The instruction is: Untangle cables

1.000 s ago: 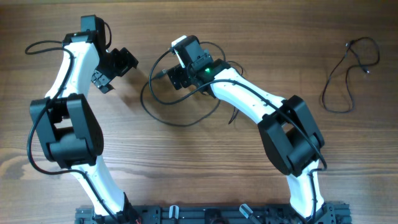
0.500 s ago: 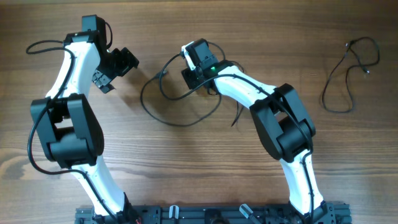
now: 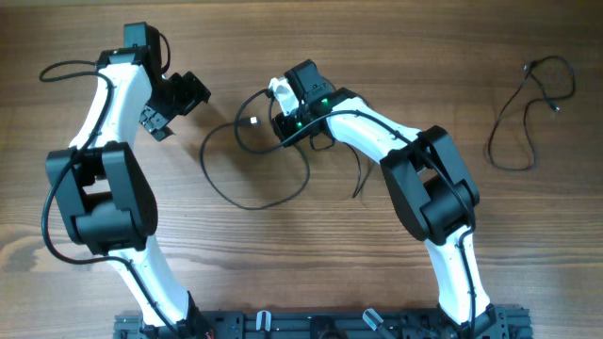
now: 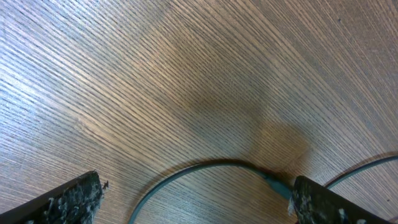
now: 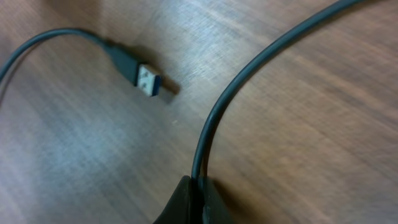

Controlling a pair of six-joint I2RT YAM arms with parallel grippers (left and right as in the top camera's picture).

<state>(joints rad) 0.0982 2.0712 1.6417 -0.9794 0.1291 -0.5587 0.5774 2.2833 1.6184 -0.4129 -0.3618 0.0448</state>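
Right jaws pinch the looped cable (image 5: 208, 124); left jaws spread. Risk: cord may slip out, or a pull may tighten the loop.

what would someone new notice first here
The right gripper is pinched shut on a looped black cable at centre, its USB plug lying free nearby. A second cable lies apart at the far right, and the left gripper hangs open and empty.

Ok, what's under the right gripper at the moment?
The right gripper is shut on a black cable, bare wooden table beneath it; a USB plug lies loose nearby. Overhead, the wrist hides the grip point itself.
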